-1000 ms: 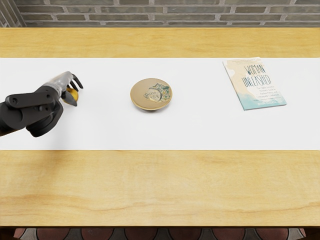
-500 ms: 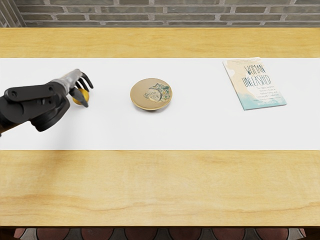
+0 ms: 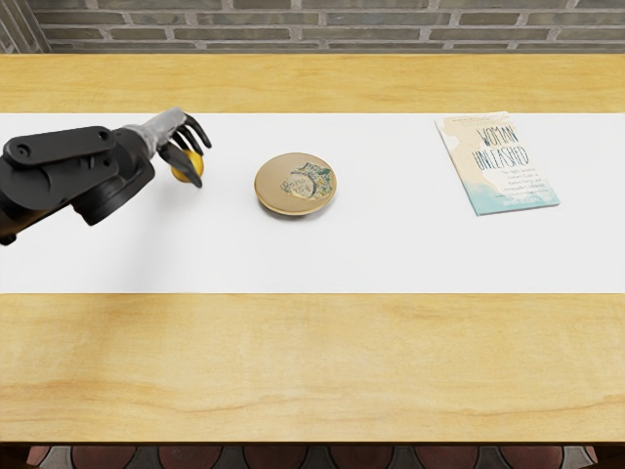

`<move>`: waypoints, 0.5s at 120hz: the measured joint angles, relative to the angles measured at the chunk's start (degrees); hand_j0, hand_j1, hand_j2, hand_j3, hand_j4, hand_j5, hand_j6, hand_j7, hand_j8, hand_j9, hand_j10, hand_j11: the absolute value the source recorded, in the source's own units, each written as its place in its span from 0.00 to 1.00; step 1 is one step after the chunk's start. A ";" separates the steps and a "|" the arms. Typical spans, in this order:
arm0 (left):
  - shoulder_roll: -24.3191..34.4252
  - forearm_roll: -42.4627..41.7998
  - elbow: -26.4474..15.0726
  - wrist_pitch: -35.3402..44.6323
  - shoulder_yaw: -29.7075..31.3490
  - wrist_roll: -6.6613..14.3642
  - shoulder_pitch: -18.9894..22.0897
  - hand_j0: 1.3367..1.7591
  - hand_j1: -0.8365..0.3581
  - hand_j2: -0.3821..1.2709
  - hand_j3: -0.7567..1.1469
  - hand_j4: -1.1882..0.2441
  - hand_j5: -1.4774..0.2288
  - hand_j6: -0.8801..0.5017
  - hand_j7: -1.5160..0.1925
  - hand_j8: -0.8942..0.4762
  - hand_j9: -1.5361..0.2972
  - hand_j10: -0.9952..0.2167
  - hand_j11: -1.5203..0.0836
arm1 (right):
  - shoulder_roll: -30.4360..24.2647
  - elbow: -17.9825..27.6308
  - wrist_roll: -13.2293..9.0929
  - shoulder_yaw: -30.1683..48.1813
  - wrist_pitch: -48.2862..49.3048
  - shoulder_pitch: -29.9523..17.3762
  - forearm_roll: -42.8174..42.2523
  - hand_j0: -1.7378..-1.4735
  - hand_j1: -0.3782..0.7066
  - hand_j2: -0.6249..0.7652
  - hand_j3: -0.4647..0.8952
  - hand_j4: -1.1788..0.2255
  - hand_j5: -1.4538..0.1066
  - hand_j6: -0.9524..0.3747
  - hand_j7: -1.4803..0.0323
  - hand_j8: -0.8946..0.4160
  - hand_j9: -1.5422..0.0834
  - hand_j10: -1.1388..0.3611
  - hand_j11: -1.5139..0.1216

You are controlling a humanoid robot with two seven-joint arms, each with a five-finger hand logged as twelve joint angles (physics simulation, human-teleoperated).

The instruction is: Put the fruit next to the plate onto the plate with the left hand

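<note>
left hand (image 3: pixel 181 147): left of the plate (image 3: pixel 295 185), fingers curled around the fruit (image 3: pixel 187 168)
fruit: in the hand, near the plate, not on it yet
step: carrying the fruit to the plate
next: go over the plate, come down, let go gently

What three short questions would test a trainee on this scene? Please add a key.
1. Which hand holds the orange fruit?
2. True or false: the fruit already lies on the plate.
3. What lies on the right part of the white runner? A) a book B) a cup C) a spoon

Key:
1. The left hand.
2. False: the fruit is held left of the plate, apart from it.
3. A
</note>
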 joint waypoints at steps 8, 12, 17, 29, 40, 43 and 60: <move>-1.89 -0.05 -0.02 -0.60 -1.13 0.05 -0.08 0.76 0.45 0.54 0.40 0.37 0.34 0.16 0.38 0.29 0.36 0.32 0.40 | 0.00 0.00 0.00 0.00 0.00 0.00 0.00 0.30 0.05 0.45 0.34 0.83 0.92 0.71 0.96 0.67 0.94 0.75 0.91; -1.95 -0.10 -0.02 -0.84 -1.55 0.11 -0.21 0.76 0.45 0.54 0.40 0.38 0.34 0.17 0.38 0.29 0.36 0.32 0.40 | 0.00 0.01 0.00 0.00 0.00 0.00 0.00 0.30 0.05 0.45 0.34 0.83 0.92 0.71 0.96 0.67 0.94 0.75 0.91; -1.95 -0.08 0.01 -1.32 -2.00 0.17 -0.58 0.76 0.45 0.54 0.40 0.38 0.34 0.17 0.38 0.29 0.36 0.32 0.41 | 0.00 0.01 0.00 0.00 0.00 0.00 0.00 0.30 0.05 0.45 0.34 0.83 0.92 0.71 0.96 0.67 0.94 0.75 0.91; -3.10 -0.03 0.05 -2.27 -3.34 0.24 -0.78 0.76 0.46 0.51 0.40 0.37 0.35 0.16 0.38 0.30 0.36 0.33 0.41 | 0.00 0.01 0.00 0.00 0.00 -0.01 0.00 0.30 0.05 0.45 0.34 0.83 0.92 0.71 0.96 0.67 0.94 0.75 0.91; -3.27 -0.08 0.06 -2.99 -4.60 0.31 -0.79 0.76 0.46 0.51 0.40 0.37 0.34 0.15 0.38 0.29 0.36 0.33 0.41 | 0.00 0.01 0.00 0.00 0.00 -0.01 0.00 0.30 0.05 0.45 0.34 0.83 0.92 0.71 0.96 0.67 0.94 0.75 0.91; -3.33 -0.07 0.07 -3.15 -4.90 0.34 -0.80 0.76 0.46 0.50 0.40 0.37 0.34 0.15 0.38 0.29 0.36 0.33 0.41 | 0.00 0.01 0.00 0.00 0.00 -0.01 0.00 0.30 0.05 0.45 0.34 0.83 0.92 0.71 0.96 0.67 0.94 0.75 0.91; -4.57 -0.03 0.07 -3.87 -5.97 1.53 -1.58 0.76 0.46 0.50 0.40 0.37 0.35 0.15 0.38 0.29 0.36 0.34 0.41 | 0.00 0.00 0.00 0.00 0.00 -0.01 0.00 0.30 0.05 0.45 0.34 0.83 0.92 0.71 0.96 0.67 0.94 0.75 0.91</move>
